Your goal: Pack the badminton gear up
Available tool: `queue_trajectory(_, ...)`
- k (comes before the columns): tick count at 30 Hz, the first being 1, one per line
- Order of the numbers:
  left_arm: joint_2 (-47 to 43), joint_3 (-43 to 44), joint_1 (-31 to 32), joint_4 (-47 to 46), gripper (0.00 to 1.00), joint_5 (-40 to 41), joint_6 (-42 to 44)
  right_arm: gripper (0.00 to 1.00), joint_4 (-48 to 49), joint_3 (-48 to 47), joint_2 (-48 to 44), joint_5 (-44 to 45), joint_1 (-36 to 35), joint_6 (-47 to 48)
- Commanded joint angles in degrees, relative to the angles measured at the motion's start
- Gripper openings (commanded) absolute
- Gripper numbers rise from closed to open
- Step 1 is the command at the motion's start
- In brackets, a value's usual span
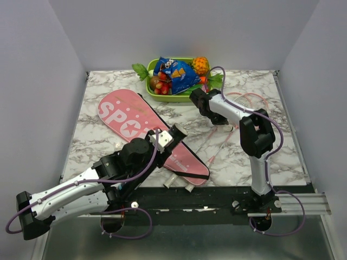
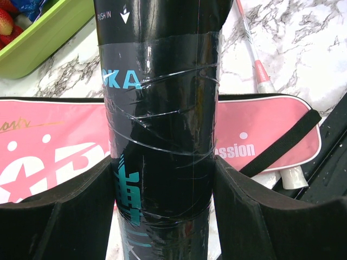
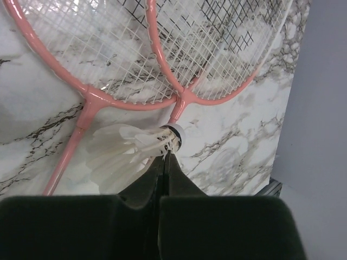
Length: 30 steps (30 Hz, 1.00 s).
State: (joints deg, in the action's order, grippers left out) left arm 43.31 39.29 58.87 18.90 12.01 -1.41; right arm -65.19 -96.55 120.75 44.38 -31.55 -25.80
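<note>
Left gripper (image 2: 162,187) clamped around the black tube (image 2: 160,81); right gripper (image 3: 166,156) pinching a shuttlecock (image 3: 116,157). Unloading step, I reckon: next I'd lower the shuttlecock and set it down on the table

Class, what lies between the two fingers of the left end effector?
The black tube, gripped on both sides by the left end effector; the left wrist view shows it, with the pink bag behind.

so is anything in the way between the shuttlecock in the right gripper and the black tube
Nothing visible blocks it. The right gripper pinches the shuttlecock over the rackets; the left gripper holds the black tube over the pink bag. Between them, the top view shows only racket shafts lying flat on the marble table.
</note>
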Motion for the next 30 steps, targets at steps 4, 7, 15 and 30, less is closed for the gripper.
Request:
queue_trajectory(4, 1.16, 0.35, -0.25, -2.19, 0.0, 0.3, 1.06, 0.01, -3.1, -1.1, -4.29, 5.45, -0.44, -0.83)
queue_trajectory(7, 2.3, 1.4, -0.25, -2.63, 0.0, -1.55, 3.51, 0.01, -3.19, -0.22, -8.93, 4.93, -0.44, -0.57)
queue_trajectory(15, 5.03, 1.76, -0.16, -6.75, 0.0, -5.94, 6.59, 0.01, 2.25, 4.17, -25.63, -12.26, 0.34, 3.12)
queue_trajectory(30, 6.17, -4.75, 0.02, -23.19, 0.0, -14.73, 6.16, 0.01, 13.15, 14.29, -50.78, -68.78, 11.34, 7.26)
